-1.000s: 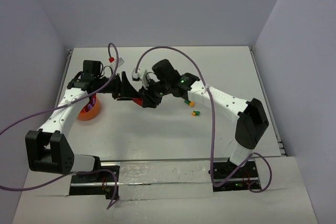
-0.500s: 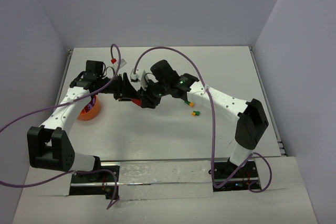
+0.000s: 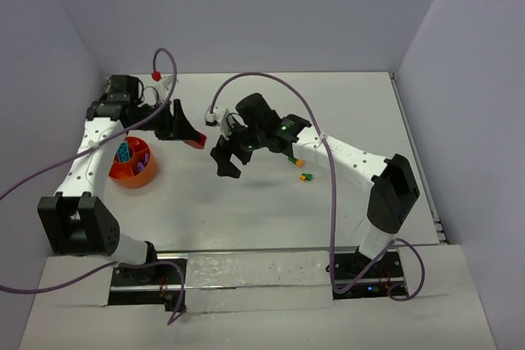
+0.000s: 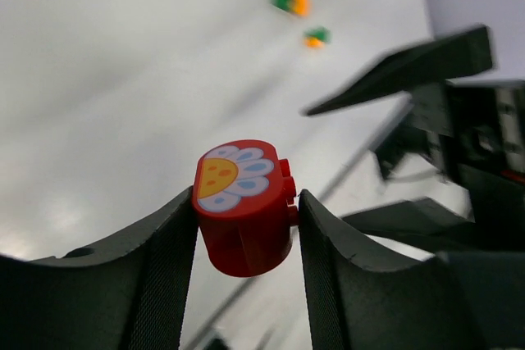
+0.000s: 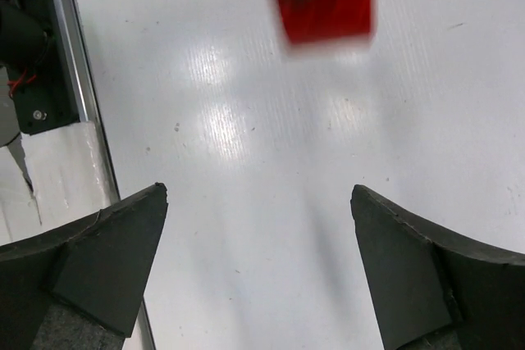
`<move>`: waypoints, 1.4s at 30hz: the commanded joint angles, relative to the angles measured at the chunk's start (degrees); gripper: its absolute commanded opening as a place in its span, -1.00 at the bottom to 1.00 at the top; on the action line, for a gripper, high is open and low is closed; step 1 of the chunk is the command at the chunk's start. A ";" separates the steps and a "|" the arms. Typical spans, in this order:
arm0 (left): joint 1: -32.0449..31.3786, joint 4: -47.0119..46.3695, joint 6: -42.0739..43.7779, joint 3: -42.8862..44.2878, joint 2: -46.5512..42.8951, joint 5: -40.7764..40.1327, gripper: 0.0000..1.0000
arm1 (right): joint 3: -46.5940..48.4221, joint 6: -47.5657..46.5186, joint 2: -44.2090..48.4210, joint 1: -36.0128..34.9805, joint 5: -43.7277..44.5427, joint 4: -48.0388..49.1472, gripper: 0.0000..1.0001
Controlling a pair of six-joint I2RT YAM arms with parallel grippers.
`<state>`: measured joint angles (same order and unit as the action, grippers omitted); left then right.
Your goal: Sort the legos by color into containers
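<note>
Left wrist view has the left gripper point(image 4: 246, 223) closed partway onto a red brick point(image 4: 239, 202) with a daisy print on top, one finger pressed against each side and the brick sitting high near the tips. The top view puts this held brick above the table point(image 3: 246, 211), just beside the orange bowl point(image 3: 123, 179), on its right and farther from the arm bases. The right gripper point(image 5: 258, 194) hangs wide open and empty over bare tabletop, near the left one. To do the drop well, the left arm should probably carry the brick over the bowl's rim, centre it on the compartment meant for red, lower it close and only then let go, since the grip is shallow and the dividers are narrow. Teal and purple pieces show inside the bowl; which section takes red I cannot tell for sure. The side wall stands close to the left of the bowl, so room there is tight, while the table's middle is open. Two loose legos point(image 3: 302, 169) lie close together to the right, under the right arm.
</note>
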<state>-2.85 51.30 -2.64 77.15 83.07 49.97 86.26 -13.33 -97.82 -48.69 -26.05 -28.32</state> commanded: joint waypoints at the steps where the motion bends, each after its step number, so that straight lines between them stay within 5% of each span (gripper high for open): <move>1: 7.03 9.13 12.45 9.72 3.22 -10.61 -1.00 | 0.79 2.23 1.40 2.08 -2.16 0.63 1.00; 7: 11.81 9.84 15.42 19.02 7.58 -25.64 -1.00 | -0.61 2.37 1.68 3.35 -2.90 0.56 1.00; 18: 17.08 9.00 16.96 26.44 15.58 -35.23 -1.00 | -2.75 2.96 1.93 4.13 -4.53 1.33 1.00; 42: 18.85 12.84 13.63 28.41 23.29 -40.56 -1.00 | -3.68 2.99 0.88 5.28 -6.74 1.60 1.00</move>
<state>15.59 62.46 11.96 103.02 105.75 9.59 82.85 -10.31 -97.76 -43.92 -31.43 -28.08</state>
